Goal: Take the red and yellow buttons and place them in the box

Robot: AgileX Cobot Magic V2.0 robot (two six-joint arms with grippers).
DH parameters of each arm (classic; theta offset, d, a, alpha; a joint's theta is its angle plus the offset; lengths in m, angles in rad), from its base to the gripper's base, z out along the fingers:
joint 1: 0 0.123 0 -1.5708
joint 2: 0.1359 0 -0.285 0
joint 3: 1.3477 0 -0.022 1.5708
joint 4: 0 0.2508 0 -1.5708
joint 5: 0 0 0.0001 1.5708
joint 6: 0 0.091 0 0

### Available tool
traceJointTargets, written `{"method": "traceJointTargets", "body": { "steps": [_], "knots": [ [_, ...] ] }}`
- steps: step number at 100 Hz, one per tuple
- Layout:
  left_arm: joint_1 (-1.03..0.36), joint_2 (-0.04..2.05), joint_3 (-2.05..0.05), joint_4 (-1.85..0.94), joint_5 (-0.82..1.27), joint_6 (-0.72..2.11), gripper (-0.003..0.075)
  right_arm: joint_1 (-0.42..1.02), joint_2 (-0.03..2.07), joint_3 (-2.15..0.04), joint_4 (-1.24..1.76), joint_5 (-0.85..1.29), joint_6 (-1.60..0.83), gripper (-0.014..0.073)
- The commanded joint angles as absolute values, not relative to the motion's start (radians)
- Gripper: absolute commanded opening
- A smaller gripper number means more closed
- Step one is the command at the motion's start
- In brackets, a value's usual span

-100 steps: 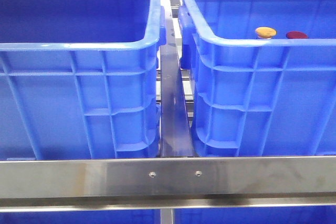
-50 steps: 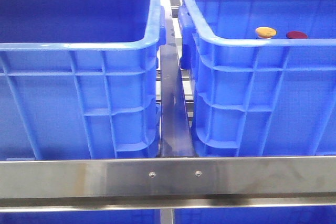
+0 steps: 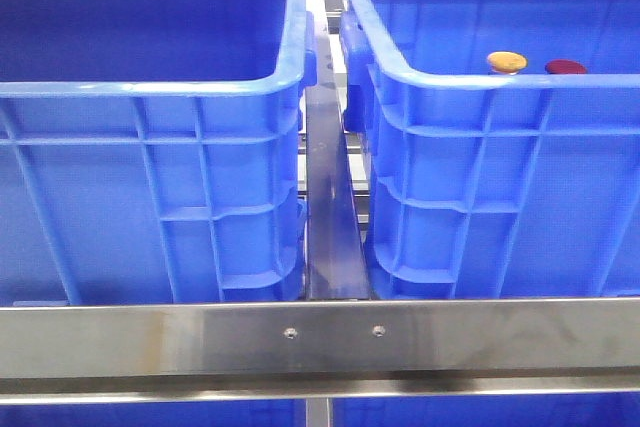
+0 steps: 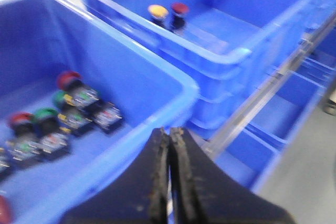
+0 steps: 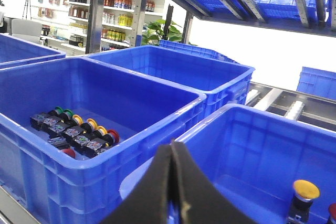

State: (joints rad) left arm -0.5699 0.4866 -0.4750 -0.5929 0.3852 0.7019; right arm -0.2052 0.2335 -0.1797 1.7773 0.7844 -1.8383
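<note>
In the front view the yellow button and the red button stand side by side inside the right blue box. Neither gripper shows in that view. In the left wrist view my left gripper is shut and empty. It hangs above the near rim of the other crate, far from the yellow button and red button in the box. In the right wrist view my right gripper is shut and empty over the box rim. The yellow button stands at the box floor.
The left twin crate holds several loose push buttons with red, green and yellow caps, also in the right wrist view. A steel rail crosses in front and a metal bar runs between the crates. More crates stand behind.
</note>
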Motion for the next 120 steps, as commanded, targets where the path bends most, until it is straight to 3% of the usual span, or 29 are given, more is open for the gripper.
{"method": "traceJointTargets", "body": {
  "steps": [1, 19, 32, 72, 88, 92, 120],
  "knots": [
    [-0.548, 0.474, -0.498, -0.555, 0.249, 0.663, -0.0020, -0.208, 0.244, -0.203, 1.832, 0.801, -1.839, -0.0069],
    [-0.447, 0.415, -0.447, -0.169, 0.184, 0.264, -0.0020, -0.208, 0.244, -0.203, 1.832, 0.800, -1.839, -0.0069],
    [-0.338, 0.341, -0.368, -0.036, 0.123, 0.097, -0.0020, -0.208, 0.244, -0.203, 1.832, 0.800, -1.839, -0.0069],
    [-0.047, 0.048, -0.062, -0.019, 0.000, 0.088, -0.0020, -0.208, 0.244, -0.203, 1.832, 0.800, -1.839, -0.0069],
    [0.010, -0.037, 0.060, -0.019, -0.086, 0.088, -0.0020, -0.208, 0.244, -0.203, 1.832, 0.800, -1.839, -0.0069],
    [0.022, -0.035, 0.050, -0.012, -0.011, 0.088, -0.0020, -0.208, 0.244, -0.203, 1.832, 0.800, -1.839, -0.0069],
    [0.024, -0.035, 0.055, -0.007, 0.007, 0.088, -0.0020, -0.208, 0.244, -0.203, 1.835, 0.800, -1.839, -0.0069]
  ]
}}
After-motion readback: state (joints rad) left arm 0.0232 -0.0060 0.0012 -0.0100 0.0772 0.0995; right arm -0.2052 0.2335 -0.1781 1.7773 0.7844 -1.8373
